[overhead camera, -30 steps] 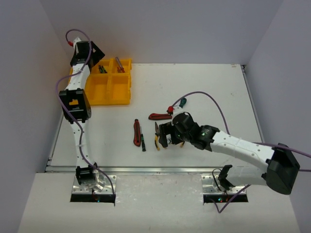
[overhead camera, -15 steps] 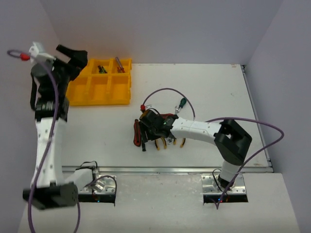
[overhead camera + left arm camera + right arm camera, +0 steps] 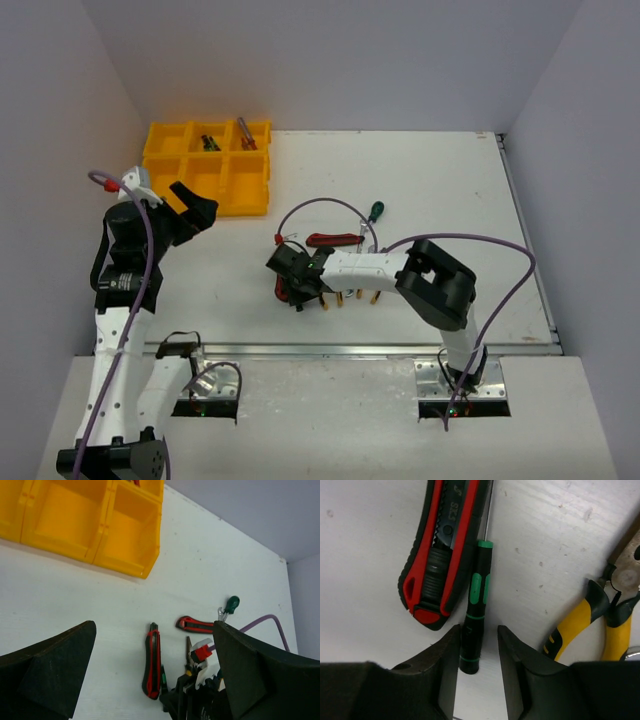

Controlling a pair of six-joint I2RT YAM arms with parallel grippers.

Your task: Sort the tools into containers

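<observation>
Top external: a white table stands between plain, pale grey-lilac walls, and a yellow tray of six compartments sits at its far left corner. Two compartments in the tray's far row hold tools: the middle one a dark screwdriver, the right one a slim tool whose kind I cannot tell. The left gripper hovers just off the tray's near edge. The right gripper is low over the table, well to the near right of the tray. Farther from the tray lie a red-black utility knife and a green-handled screwdriver. Left wrist: the jaws are spread wide and hold nothing. The tray's near right compartments show at the upper left, and a red-black utility knife lies on bare white tabletop well clear of the tray. Right wrist: the fingers are set narrow on either side of the butt of a small black-and-green screwdriver, and a strip of table shows between it and one finger. The knife lies right against this screwdriver on the side toward the tray, and yellow-handled pliers lie apart on the other side.
</observation>
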